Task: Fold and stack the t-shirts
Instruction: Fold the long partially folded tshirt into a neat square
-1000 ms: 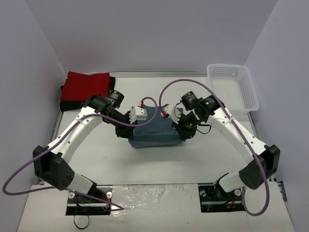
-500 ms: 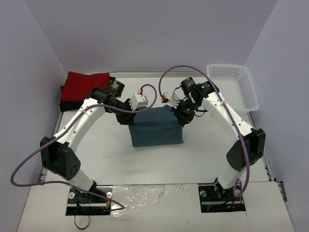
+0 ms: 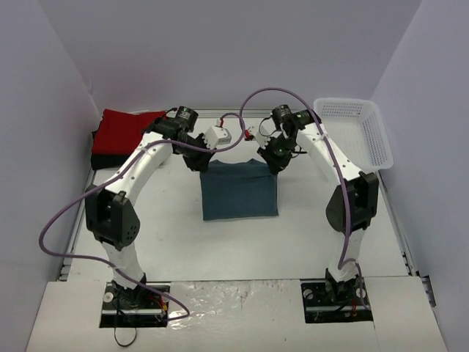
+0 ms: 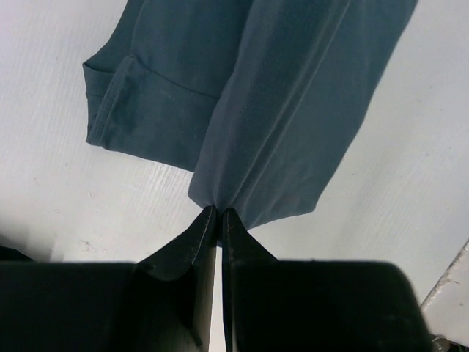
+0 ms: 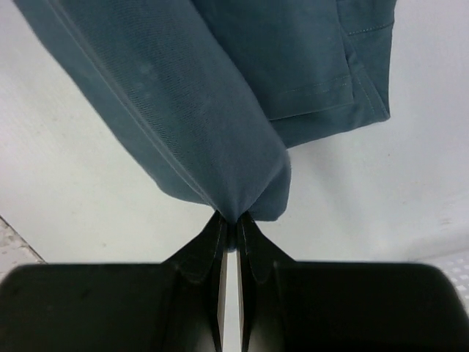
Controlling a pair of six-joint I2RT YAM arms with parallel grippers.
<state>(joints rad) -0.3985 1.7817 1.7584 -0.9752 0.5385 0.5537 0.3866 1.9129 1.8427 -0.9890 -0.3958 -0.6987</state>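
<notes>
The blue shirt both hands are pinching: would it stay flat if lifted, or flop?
Probably floppy: the blue shirt drapes in soft folds from the left hand and right hand. Likely light, since thin fingertip pinches hold its corners. Its folded layers might slide apart.

a white table (image 3: pixel 168 242) takes up the whole floor of a small booth, its top matte and faintly scuffed (the wrist views show fine scratches and specks). a pale lavender-grey back wall (image 3: pixel 220 51) closes it at 12 o'clock, a left wall (image 3: pixel 37 147) at 9 o'clock and a right wall (image 3: pixel 432 132) at 3 o'clock, all plain. the light is soft and even, the shadows weak. a metal rail (image 3: pixel 220 112) edges the table at 12 o'clock. a white lattice basket (image 3: pixel 355 136) sits at 2 o'clock, by the right wall. at 6 o'clock a white board (image 3: pixel 234 301) bears a glossy, wrinkled patch.
</notes>
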